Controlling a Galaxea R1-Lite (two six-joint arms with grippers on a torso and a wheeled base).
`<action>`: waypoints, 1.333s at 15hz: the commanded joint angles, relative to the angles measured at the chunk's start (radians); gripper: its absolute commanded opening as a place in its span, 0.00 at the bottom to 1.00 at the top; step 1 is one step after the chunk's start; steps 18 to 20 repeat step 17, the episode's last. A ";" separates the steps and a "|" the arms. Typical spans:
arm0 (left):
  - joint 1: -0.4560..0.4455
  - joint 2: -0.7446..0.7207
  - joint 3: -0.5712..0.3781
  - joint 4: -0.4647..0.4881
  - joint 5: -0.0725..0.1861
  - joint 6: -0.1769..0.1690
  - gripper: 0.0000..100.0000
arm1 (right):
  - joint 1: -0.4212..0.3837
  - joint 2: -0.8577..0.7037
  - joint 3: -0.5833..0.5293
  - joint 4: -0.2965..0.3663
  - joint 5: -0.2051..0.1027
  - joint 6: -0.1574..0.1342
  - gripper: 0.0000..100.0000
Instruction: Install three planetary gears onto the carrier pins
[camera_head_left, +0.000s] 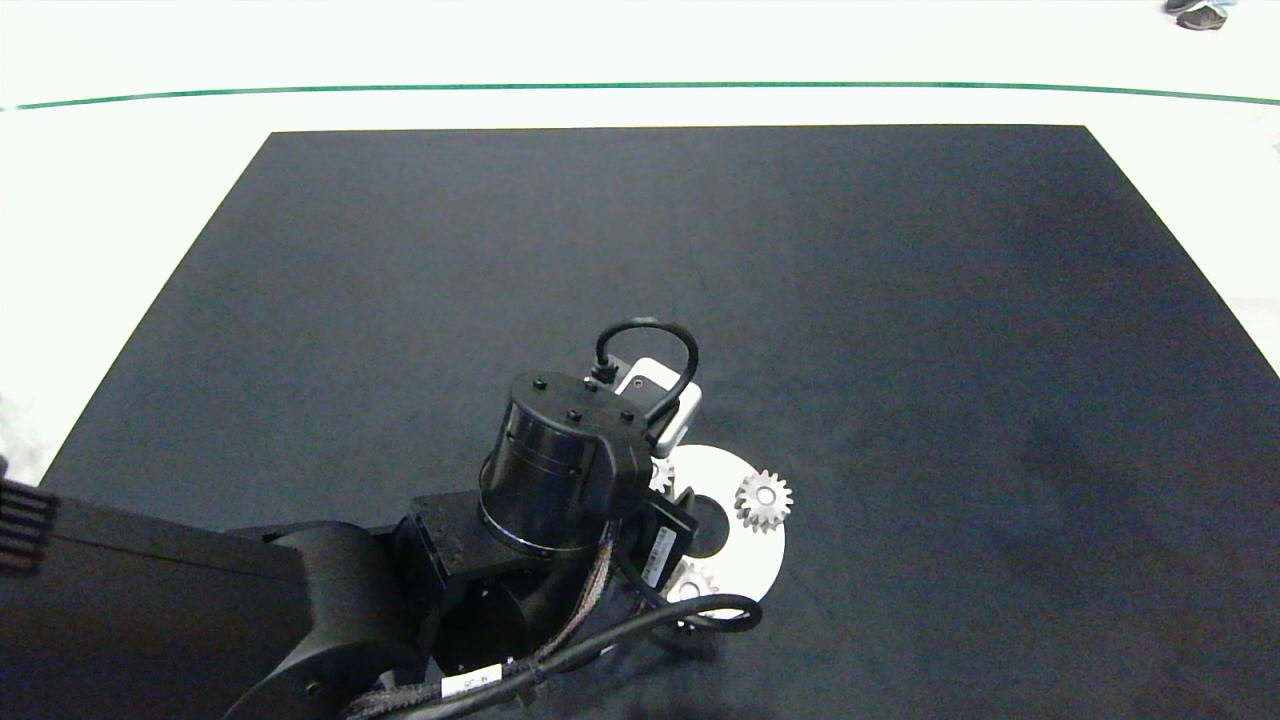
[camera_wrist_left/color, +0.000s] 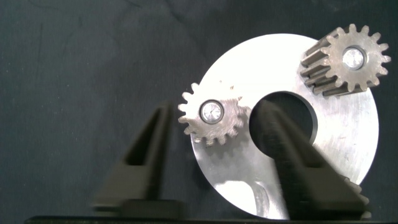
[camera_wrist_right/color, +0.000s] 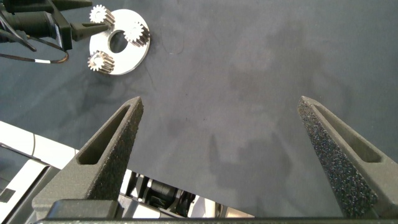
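Three gears sit on the pins of one white disc on the bench. The left gripper straddles one gear, fingers apart. The right gripper hangs open, well apart.

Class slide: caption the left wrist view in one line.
Open left pincer straddles a planetary gear seated on the carrier disc.

Three small silver-white toothed metal gears sit flat on short pale pins of the white ring disc, one gear between the left gripper's spread fingers.

Overhead head view; wrist views share disc.
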 joint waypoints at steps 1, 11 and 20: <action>0.002 -0.019 -0.002 0.002 0.003 0.000 1.00 | 0.000 -0.003 0.000 0.003 -0.002 0.001 1.00; 0.125 -0.507 0.066 0.304 0.014 -0.012 1.00 | -0.103 -0.069 -0.063 0.124 -0.003 0.021 1.00; 0.534 -1.011 0.130 0.669 0.018 -0.007 1.00 | -0.405 -0.117 -0.073 0.184 -0.003 0.019 1.00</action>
